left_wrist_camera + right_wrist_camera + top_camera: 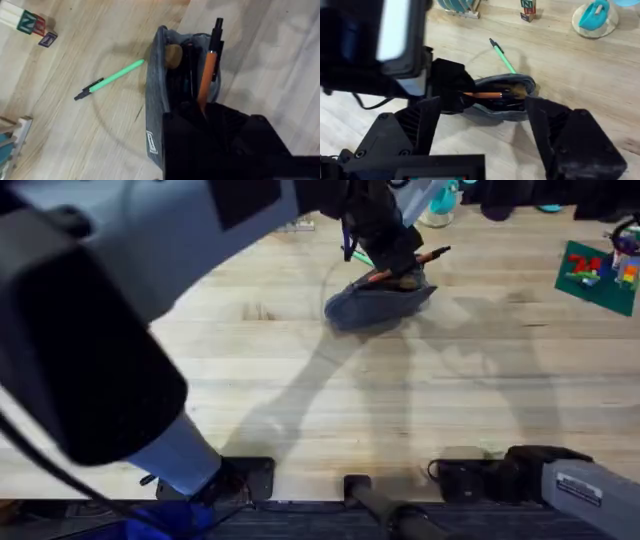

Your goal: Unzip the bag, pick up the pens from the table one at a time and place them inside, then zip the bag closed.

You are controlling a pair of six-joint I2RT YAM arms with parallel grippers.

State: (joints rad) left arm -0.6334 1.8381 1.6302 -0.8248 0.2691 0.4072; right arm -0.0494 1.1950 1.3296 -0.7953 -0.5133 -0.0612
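My left pincer (pixel 202 112) grips one orange pen (pixel 207 80) in the one open bag (pixel 155 107); one green pen (pixel 111 79) on surface (pixel 90 135); right pincer (pixel 485 132) open.

Left gripper (pixel 392 260) sits directly over the bag (pixel 375 304), orange pen (pixel 415 263) sticking out to its right, dark tip away from claw. Bag rests on the table (pixel 300 380) just below claw.

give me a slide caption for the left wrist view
Left gripper lowers the slim orange pen into the open grey-blue fabric pouch; the light green pen lies beside it on the wooden table.
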